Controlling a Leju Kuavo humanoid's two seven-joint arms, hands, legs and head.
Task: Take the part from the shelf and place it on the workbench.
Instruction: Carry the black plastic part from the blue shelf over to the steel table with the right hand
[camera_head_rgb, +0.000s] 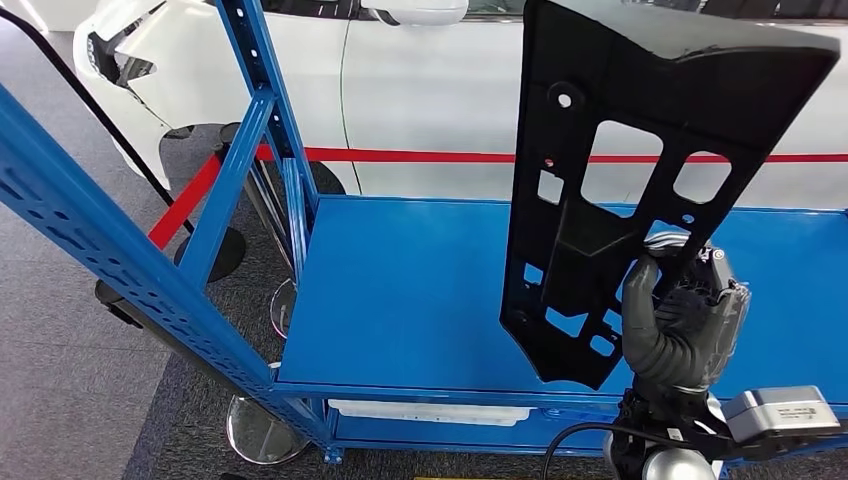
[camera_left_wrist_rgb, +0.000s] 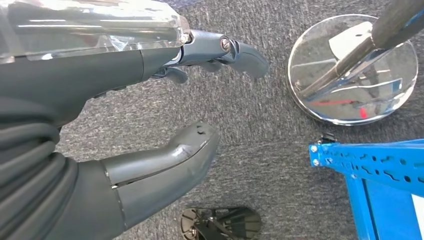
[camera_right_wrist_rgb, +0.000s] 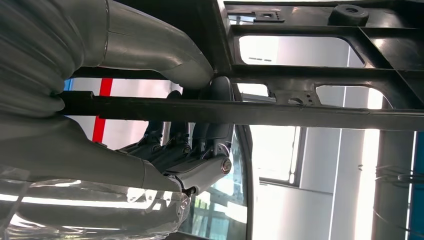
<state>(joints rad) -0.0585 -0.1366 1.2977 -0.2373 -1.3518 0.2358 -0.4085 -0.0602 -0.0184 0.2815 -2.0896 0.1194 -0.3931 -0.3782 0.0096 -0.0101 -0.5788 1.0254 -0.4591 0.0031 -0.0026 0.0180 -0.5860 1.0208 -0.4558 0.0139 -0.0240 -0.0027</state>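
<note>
1. The right hand (camera_head_rgb: 680, 335) grips the part (camera_head_rgb: 640, 150) near its lower end, thumb on the near face and fingers wrapped behind.
2. In the right wrist view, the thumb lies across one side of a bar of the part (camera_right_wrist_rgb: 310, 112), and the dark fingers (camera_right_wrist_rgb: 200, 140) curl against the other side, so the hand is clamped on it.
3. The part is a long black plastic panel with several cut-out windows and small holes. It stands nearly upright, tilted a little, its top end high in the head view.
4. It hangs in the air above the right side of the blue shelf (camera_head_rgb: 400, 290), touching nothing but the hand.
5. The left hand (camera_left_wrist_rgb: 165, 120) hangs over grey carpet (camera_left_wrist_rgb: 260, 130), holding nothing. Its thumb and fingers are apart, the fingers stretched out rather than curled.
6. Beside it on the floor, a round chrome base (camera_left_wrist_rgb: 350, 70) carries a dark post, and a corner of the blue shelf frame (camera_left_wrist_rgb: 370, 160) shows near it.
7. A small black object (camera_left_wrist_rgb: 220, 225) lies on the carpet by the left hand; I cannot tell what it is.
8. Behind the shelf stands a white car (camera_head_rgb: 430, 100), with a red belt (camera_head_rgb: 400, 155) stretched in front of it.
9. The blue shelf upright (camera_head_rgb: 250, 130) rises at the left, with a slanted perforated blue beam (camera_head_rgb: 110, 260) nearer the camera.
</note>
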